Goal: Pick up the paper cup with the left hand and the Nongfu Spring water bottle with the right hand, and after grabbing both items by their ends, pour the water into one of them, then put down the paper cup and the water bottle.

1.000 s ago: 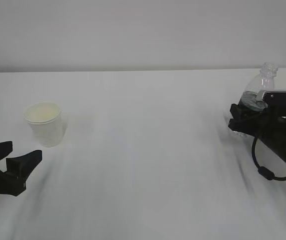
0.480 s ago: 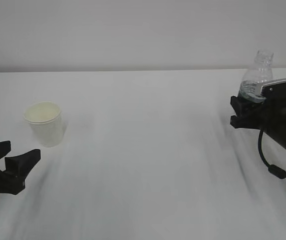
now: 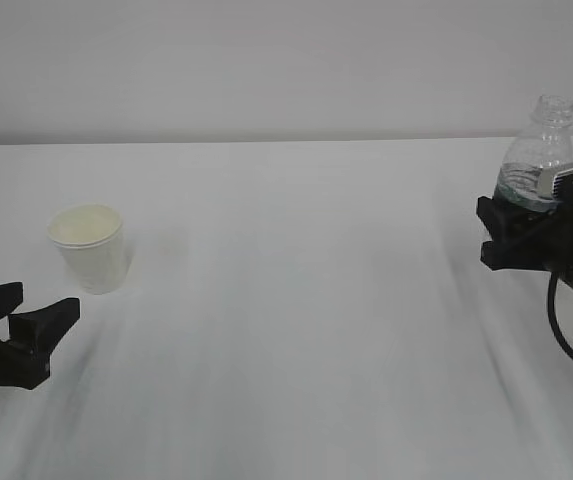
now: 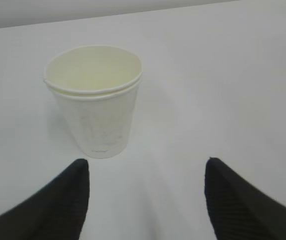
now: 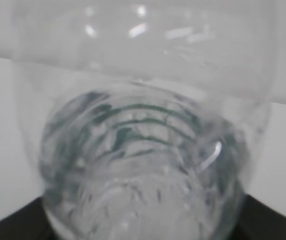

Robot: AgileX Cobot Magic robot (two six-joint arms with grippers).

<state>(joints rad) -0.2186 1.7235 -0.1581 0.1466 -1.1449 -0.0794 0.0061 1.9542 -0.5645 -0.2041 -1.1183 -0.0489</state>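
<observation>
Exterior view: the paper cup (image 3: 89, 247) stands upright on the white desk (image 3: 296, 300), toward the left side. The left hand (image 3: 21, 322) sits low at the left edge, just in front of the cup and apart from it, its two black fingers (image 3: 44, 320) spread and gripping nothing. At the far right, the right hand (image 3: 526, 235) holds the Nongfu Spring water bottle (image 3: 536, 155) upright and clear of the desk; the capless neck and clear shoulder rise above the black fingers, while the lower body is hidden behind them and the grey module.

Left wrist view: the paper cup (image 4: 95, 100) stands upright on the desk (image 4: 222, 75), above and between the two dark fingers (image 4: 63, 200), nearer the left one. The fingers stand wide apart, and neither touches the cup. The rim seems doubled, as if two cups were nested, though that is hard to tell.

Right wrist view: the Nongfu Spring water bottle (image 5: 143, 150) fills nearly the whole frame, seen very close and blurred, with green showing through the ribbed clear plastic. Dark finger tips (image 5: 18, 225) show at the lower corners, clamped against the bottle's sides.
</observation>
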